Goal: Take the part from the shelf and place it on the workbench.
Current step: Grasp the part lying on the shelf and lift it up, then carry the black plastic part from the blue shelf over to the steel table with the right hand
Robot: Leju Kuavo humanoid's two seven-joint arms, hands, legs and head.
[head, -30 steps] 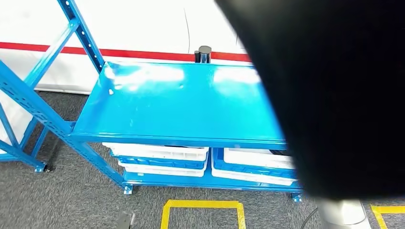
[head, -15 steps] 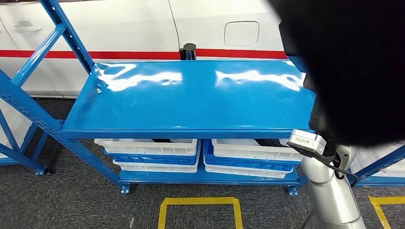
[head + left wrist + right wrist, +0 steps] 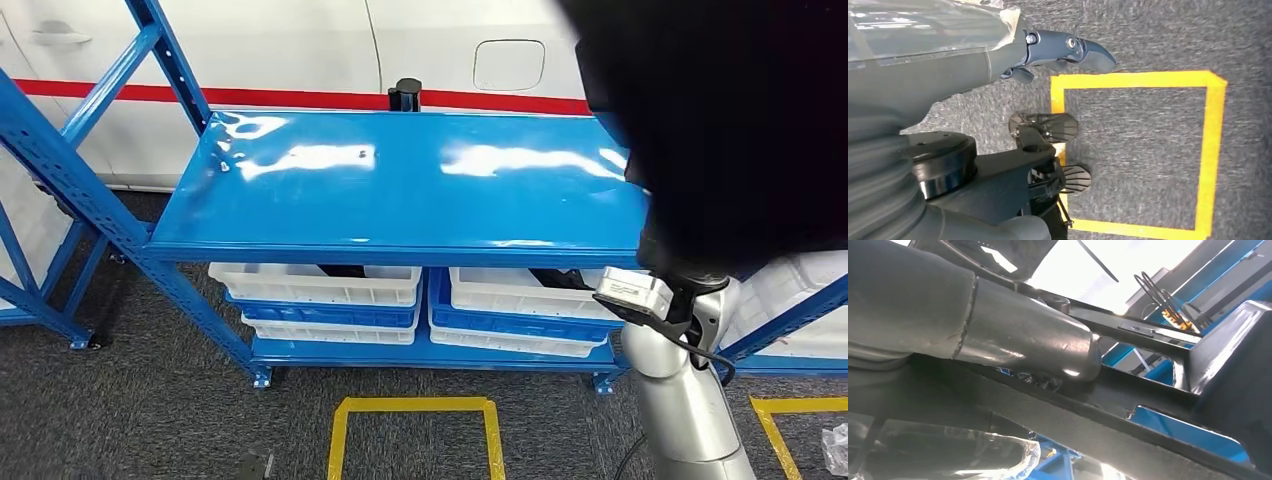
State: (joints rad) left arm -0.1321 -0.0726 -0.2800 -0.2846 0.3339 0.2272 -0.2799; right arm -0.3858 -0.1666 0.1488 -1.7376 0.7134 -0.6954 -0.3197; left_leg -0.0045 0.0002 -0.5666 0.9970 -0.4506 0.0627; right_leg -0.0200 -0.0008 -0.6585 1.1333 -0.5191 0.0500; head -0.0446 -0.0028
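A large black part looms close to the camera at the upper right of the head view. My right forearm rises under it, and the part hides the hand there. In the right wrist view my right hand presses its thick grey thumb against the black part and grips it. My left hand hangs over the grey carpet in the left wrist view, fingers apart, holding nothing.
A blue shelf stands ahead with a bare glossy top board. White bins sit on its lower level. Behind it is a white panel with a red stripe. Yellow tape squares mark the carpet.
The camera has shifted and the whole shelf sits differently in the picture. The black part now covers less of the view, and my right forearm has come into sight beneath it.
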